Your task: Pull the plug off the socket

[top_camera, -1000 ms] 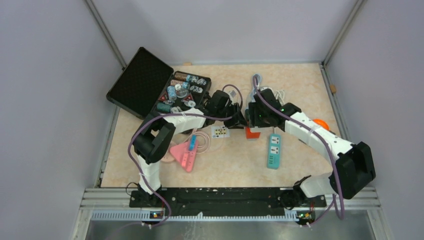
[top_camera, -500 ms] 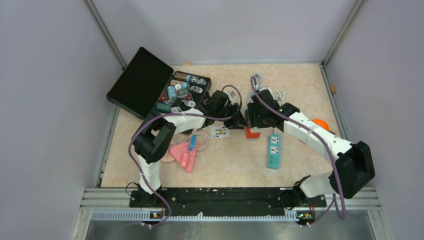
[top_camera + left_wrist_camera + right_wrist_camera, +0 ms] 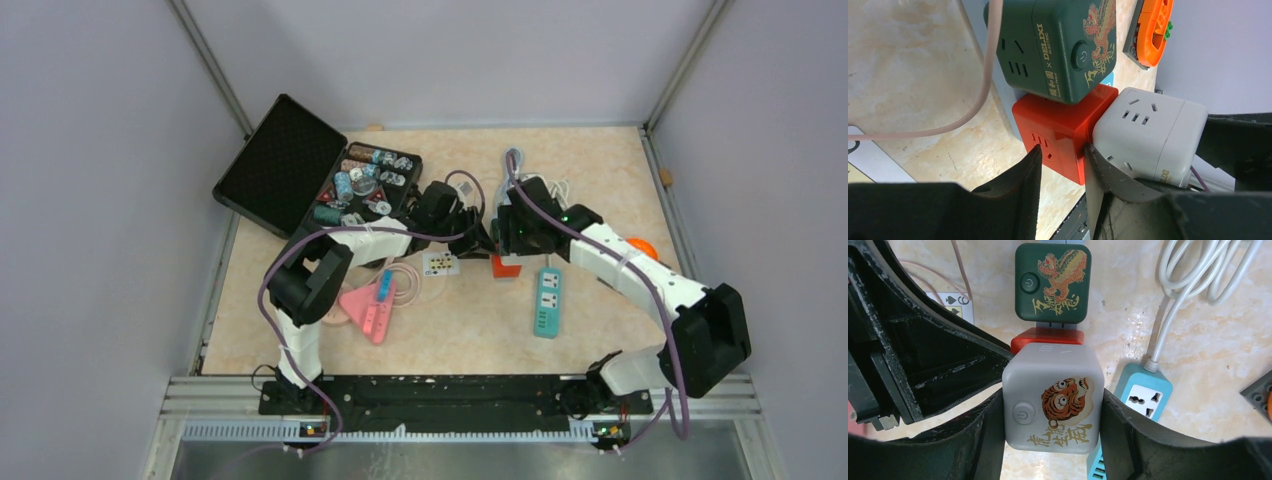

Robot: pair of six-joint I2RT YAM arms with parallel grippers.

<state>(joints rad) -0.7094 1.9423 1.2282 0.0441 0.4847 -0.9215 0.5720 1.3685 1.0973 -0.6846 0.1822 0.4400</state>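
Three cube sockets are plugged together in a row: a green cube (image 3: 1058, 45), a red cube (image 3: 1063, 132) and a white cube with a tiger print (image 3: 1053, 397). My left gripper (image 3: 1060, 155) is shut on the red cube, one finger on its socket face and the other at the seam with the white cube (image 3: 1148, 130). My right gripper (image 3: 1053, 410) is shut on the white cube, with a finger on each side. In the right wrist view the red cube (image 3: 1048, 336) shows only as a strip between the white cube and the green cube (image 3: 1050, 282). In the top view both grippers meet over the red cube (image 3: 503, 266).
A teal power strip (image 3: 546, 300) lies just right of the cubes, and its white cable (image 3: 1193, 270) is coiled behind. A playing card (image 3: 440, 264), a pink triangular power strip and an open black case (image 3: 310, 180) are on the left. An orange object (image 3: 640, 247) is on the right.
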